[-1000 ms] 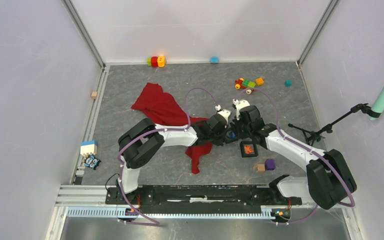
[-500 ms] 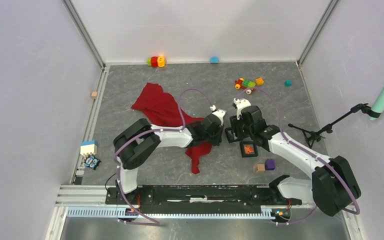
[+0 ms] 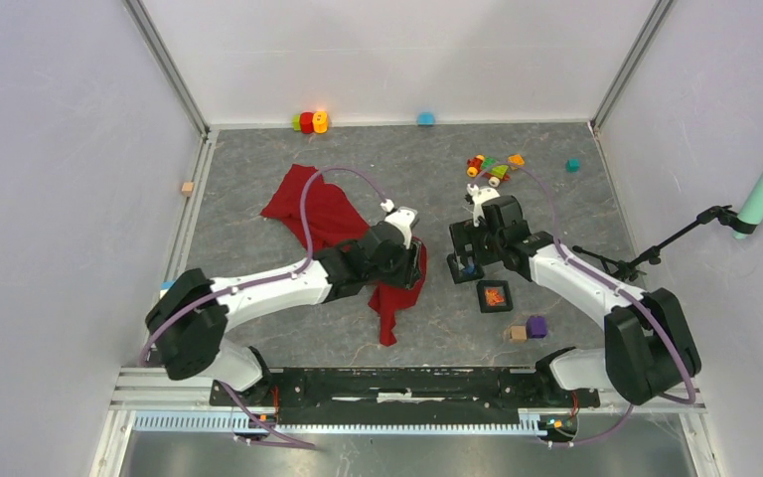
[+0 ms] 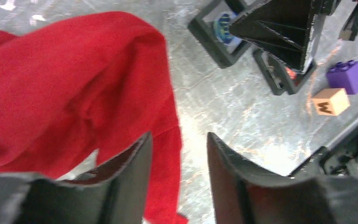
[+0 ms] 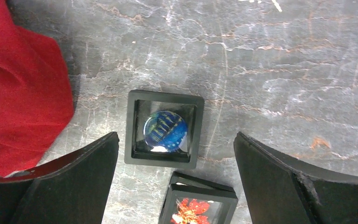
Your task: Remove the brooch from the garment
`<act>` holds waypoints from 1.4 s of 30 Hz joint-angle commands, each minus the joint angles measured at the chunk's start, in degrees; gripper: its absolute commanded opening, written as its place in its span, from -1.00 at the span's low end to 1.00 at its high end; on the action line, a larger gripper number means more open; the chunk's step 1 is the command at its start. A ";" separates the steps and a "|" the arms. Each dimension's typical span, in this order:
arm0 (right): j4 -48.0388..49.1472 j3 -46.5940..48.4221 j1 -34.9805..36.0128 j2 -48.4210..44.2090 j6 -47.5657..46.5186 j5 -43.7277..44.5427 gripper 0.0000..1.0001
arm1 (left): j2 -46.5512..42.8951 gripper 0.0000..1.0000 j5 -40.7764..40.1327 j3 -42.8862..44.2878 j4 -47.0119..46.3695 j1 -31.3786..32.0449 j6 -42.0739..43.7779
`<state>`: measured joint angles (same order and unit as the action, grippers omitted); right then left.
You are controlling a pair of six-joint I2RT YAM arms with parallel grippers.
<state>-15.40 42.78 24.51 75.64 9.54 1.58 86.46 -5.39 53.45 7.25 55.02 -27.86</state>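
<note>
The deep-red garment [image 3: 323,214] lies spread on the table's left-middle, with a sleeve trailing toward the front [image 4: 74,93]. The brooch [image 5: 164,129] is a round blue pin in a square black frame. It lies flat on the bare table, just right of the garment's edge [image 5: 23,102] and apart from it. My right gripper [image 5: 176,135] hangs open above the brooch [image 3: 469,268], touching nothing. My left gripper [image 4: 178,135] stands open over the sleeve's hem, its fingers [image 4: 135,163] apart with nothing pinched. The left gripper [image 3: 407,253] is left of the right gripper [image 3: 457,250].
A second black frame with a red-orange piece [image 5: 198,205] lies right beside the brooch [image 3: 495,295]. A purple block [image 3: 536,326] and a wooden cube [image 3: 517,334] sit front right. Small toys [image 3: 492,167] lie at the back. A black stand [image 3: 646,258] stands right.
Both grippers were shut close together and have opened. The right one stayed above the framed brooch on the table. The left arm has drawn back left over the garment.
</note>
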 commanded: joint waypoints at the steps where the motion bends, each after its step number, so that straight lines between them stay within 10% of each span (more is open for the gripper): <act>1: -0.67 3.57 0.30 2.69 -1.59 -5.00 0.96 | -5.76 0.19 -6.67 -3.00 5.59 -1.36 -0.75; 6: 1.30 3.93 3.32 2.71 -0.75 -5.03 0.96 | -10.96 0.99 -13.05 -6.84 8.90 -5.25 -4.23; 17: 17.14 -5.96 2.52 -6.52 -0.87 10.62 0.96 | -25.33 1.00 -28.58 -16.60 4.51 -17.12 -2.16; 26: 23.43 -14.47 -9.24 -17.63 -0.87 22.26 0.96 | -35.59 1.00 -44.20 -25.20 -13.11 -22.81 17.50; 37: 65.43 -46.93 -14.82 -29.05 -18.22 22.57 0.96 | -29.07 1.00 -34.58 -35.71 -34.79 -34.00 23.33; 42: 80.14 -51.70 -18.25 -20.21 -16.30 18.79 0.96 | -22.53 0.99 -20.09 -45.50 -60.00 -41.03 25.54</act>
<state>41.78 0.56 8.43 49.98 -4.93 22.55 58.98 -35.73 13.52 -28.51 18.17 -5.61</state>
